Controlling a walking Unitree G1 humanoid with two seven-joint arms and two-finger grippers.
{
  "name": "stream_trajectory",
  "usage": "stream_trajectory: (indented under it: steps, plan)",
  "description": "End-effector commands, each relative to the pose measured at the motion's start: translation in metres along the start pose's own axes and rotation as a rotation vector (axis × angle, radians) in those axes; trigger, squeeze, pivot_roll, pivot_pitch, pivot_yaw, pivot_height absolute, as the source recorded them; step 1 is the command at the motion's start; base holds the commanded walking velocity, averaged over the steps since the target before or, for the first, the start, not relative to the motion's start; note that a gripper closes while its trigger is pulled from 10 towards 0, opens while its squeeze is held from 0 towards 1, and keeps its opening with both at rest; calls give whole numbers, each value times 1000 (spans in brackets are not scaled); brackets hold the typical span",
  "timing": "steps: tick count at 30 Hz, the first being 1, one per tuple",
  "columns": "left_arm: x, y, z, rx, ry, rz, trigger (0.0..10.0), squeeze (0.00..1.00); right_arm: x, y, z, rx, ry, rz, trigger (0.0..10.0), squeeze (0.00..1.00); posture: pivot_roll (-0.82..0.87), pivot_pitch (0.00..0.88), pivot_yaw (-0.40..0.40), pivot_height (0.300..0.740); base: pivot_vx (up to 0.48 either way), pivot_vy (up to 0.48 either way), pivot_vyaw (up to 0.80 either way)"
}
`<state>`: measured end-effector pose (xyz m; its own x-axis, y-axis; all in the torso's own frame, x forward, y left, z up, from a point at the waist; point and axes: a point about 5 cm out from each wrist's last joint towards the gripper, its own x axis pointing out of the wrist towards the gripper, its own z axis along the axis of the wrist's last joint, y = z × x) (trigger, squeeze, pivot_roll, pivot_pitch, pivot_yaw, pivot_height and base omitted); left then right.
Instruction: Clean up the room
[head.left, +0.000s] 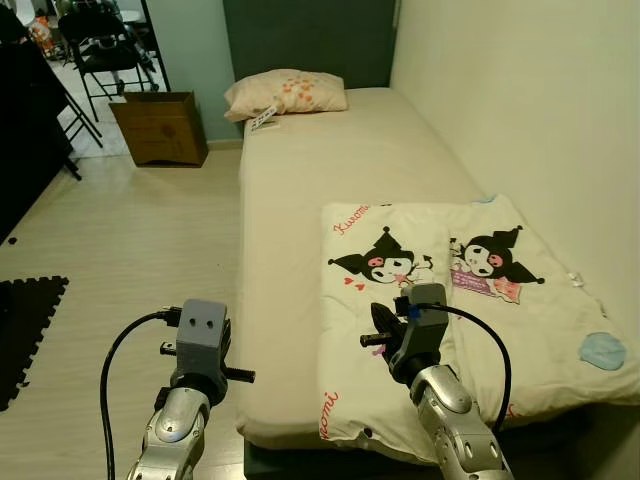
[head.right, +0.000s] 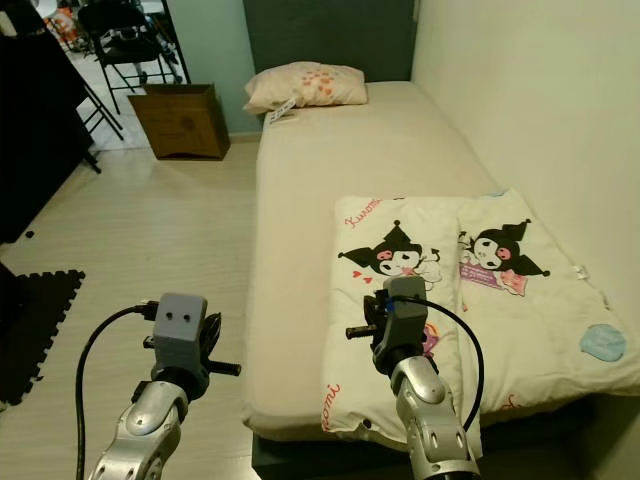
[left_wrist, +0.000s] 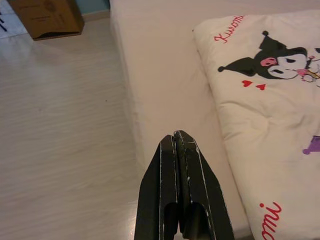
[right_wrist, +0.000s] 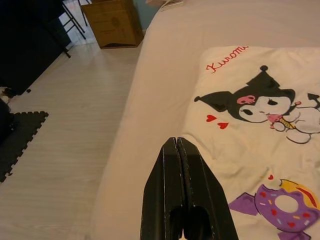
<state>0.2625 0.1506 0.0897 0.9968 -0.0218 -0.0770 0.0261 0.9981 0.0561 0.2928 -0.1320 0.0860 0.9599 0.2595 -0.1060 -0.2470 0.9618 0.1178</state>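
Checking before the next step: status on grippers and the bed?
Left gripper shut, empty, over the bed's floor-side edge. Right gripper shut, empty, above the folded blanket. Pillow at the head end. Nothing blocking.

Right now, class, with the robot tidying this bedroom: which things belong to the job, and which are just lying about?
Part of the job:
- folded cartoon blanket
- bed
- pillow
- left gripper, right gripper, both shut

Just lying about:
- cardboard box
- black foam mat
- folding chair

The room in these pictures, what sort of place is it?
Most likely a bedroom in a home. A long bed stands against the wall, with a pillow at its head and a folded cartoon-print blanket near its foot. A cardboard box sits on the wood floor.
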Motion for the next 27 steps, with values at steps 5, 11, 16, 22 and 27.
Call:
stream_trajectory:
  steps: [5, 11, 16, 22, 27]
  plan:
    - [-2, -1, -5, 6, 30, -2, 10000, 0, 0, 2, -1, 6, 0, 17, 10000, 0, -72, 136, 38, 740, 0, 0, 0]
    - [-2, -1, -5, 6, 30, -2, 10000, 0, 0, 2, -1, 6, 0, 17, 10000, 0, -72, 136, 38, 740, 0, 0, 0]
    - [-2, -2, -8, 10, 51, -5, 10000, 0, 3, 3, 0, 0, 7, 27, 10000, 0, -74, 140, 40, 740, 0, 0, 0]
    - [-1, 1, -10, 8, 62, 14, 10000, 0, 7, 3, 4, -15, -3, 38, 10000, 0, -74, 138, 37, 740, 0, 0, 0]
    - [-2, 0, -9, 9, 61, 10, 10000, 0, 6, 4, 3, -27, 2, 52, 10000, 0, -74, 137, 35, 740, 0, 0, 480]
